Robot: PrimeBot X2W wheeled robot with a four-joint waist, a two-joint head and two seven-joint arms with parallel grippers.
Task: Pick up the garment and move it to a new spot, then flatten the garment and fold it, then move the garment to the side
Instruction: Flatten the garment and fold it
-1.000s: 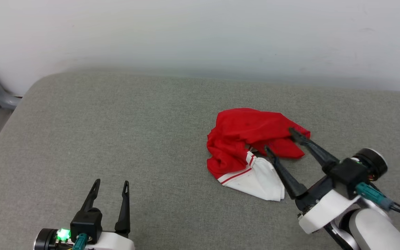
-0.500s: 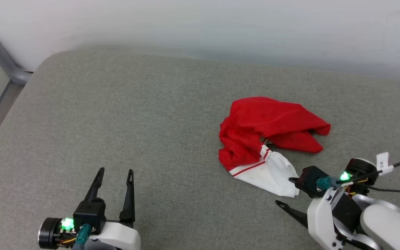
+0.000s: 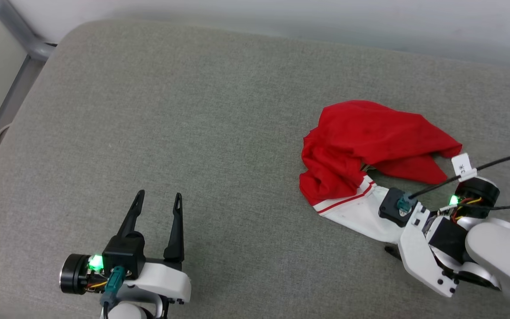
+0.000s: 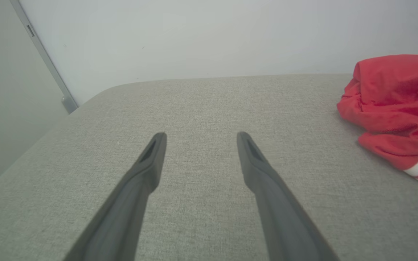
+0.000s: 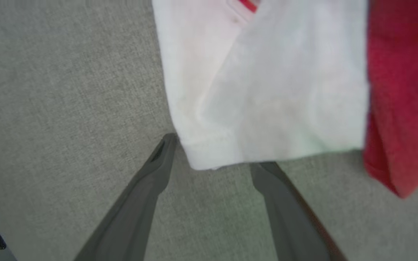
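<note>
Right end effector (image 5: 216, 152) is gaping at white sleeve (image 5: 267, 90) of crumpled shirt (image 3: 370, 137); left end effector (image 3: 159, 194) is gaping over woven cushion (image 3: 193, 110).

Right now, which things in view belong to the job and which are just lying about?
Job: red jersey with white sleeve; right pincer, open at that sleeve's hem; left pincer, open, idle.
Just there: grey cushion underneath; metal rail; wall.

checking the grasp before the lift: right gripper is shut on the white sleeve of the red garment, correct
Not shut. The right wrist view shows the right gripper open, its fingers spread at the hem of the white sleeve of the red garment, not clamped on it.
</note>
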